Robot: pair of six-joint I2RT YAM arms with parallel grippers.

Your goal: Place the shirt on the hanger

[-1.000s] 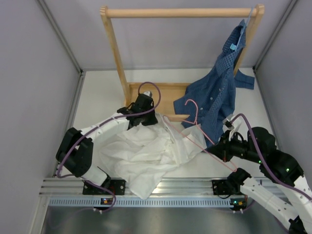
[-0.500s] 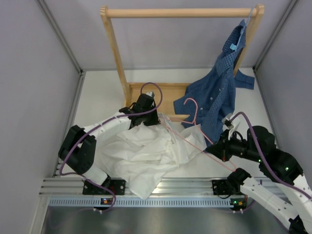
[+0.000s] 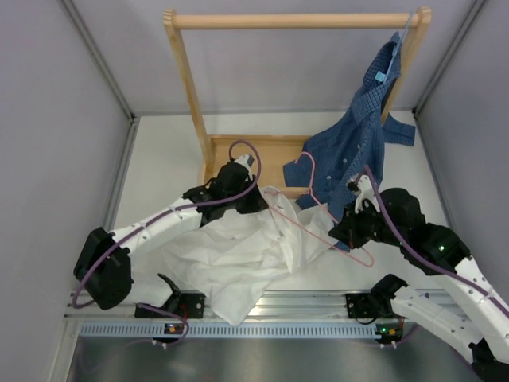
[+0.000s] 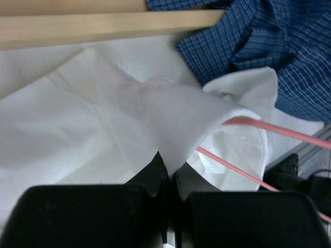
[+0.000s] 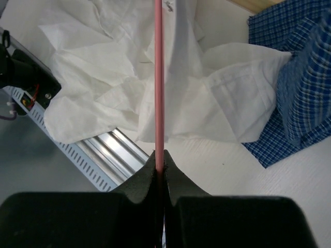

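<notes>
The thin pink wire hanger point(image 5: 158, 77) is right of centre. Its hook points far, toward the dark blue checked shirt point(image 3: 354, 151), and its long bar slants near-right from the crumpled white shirt point(image 3: 238, 255). The right gripper point(image 5: 159, 160) is clamped on the wire, and the left gripper point(image 4: 168, 165) pinches a fold of the white shirt.

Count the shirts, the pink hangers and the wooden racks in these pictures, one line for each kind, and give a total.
Shirts: 2, the white shirt and the blue checked shirt
Pink hangers: 1, the pink hanger
Wooden racks: 1, the wooden rack
Total: 4
</notes>
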